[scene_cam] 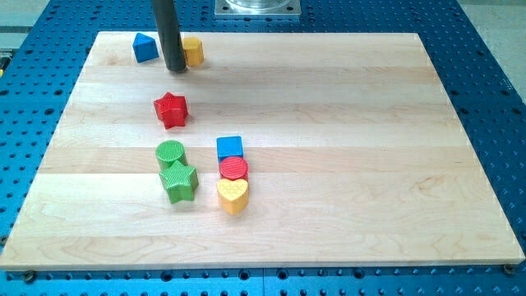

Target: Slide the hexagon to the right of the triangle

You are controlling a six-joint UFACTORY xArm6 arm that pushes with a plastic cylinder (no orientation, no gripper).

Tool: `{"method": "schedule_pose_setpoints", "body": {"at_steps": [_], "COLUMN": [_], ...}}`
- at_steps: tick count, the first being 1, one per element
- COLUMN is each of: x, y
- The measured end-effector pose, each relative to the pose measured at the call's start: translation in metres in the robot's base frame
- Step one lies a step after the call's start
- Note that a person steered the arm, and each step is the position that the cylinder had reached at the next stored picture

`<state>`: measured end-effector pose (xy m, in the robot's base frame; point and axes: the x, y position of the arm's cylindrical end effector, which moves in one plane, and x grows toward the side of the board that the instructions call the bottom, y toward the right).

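Hand is hardly the word on this rig: the arm ends in a plain dark rod with nothing that could open, close or grip, so all it can do is push. My tip [176, 69] stands on the surface [345, 107] near the view's top left, between two blocks. The yellow hexagon [193, 51] lies just to the tip's right and slightly toward the view's top, so close to the rod that I cannot tell whether they touch. The blue triangle [145, 48] sits just to the tip's left, with a small gap showing.

That makes the line, left to right, triangle, tip, hexagon. In my judgement the hexagon already lies on the triangle's right side, so little of the task remains beyond settling it level with the triangle. Any further nudge toward the view's right would carry it away from the triangle rather than closer, so a push would need to come from the hexagon's far side.

Well apart, lower down, are a red star [171, 109], a green cylinder [171, 153], a green star [179, 181], a blue cube [230, 148], a red cylinder [233, 169] and a yellow heart [233, 196]
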<state>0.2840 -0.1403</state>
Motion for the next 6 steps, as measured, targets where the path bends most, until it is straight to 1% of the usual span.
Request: {"method": "schedule_pose_setpoints", "body": {"at_steps": [2,3,4,6], "x": [0.002,0.002,-0.022,-0.025], "y": [0.026,0.050,0.047,0.043]}}
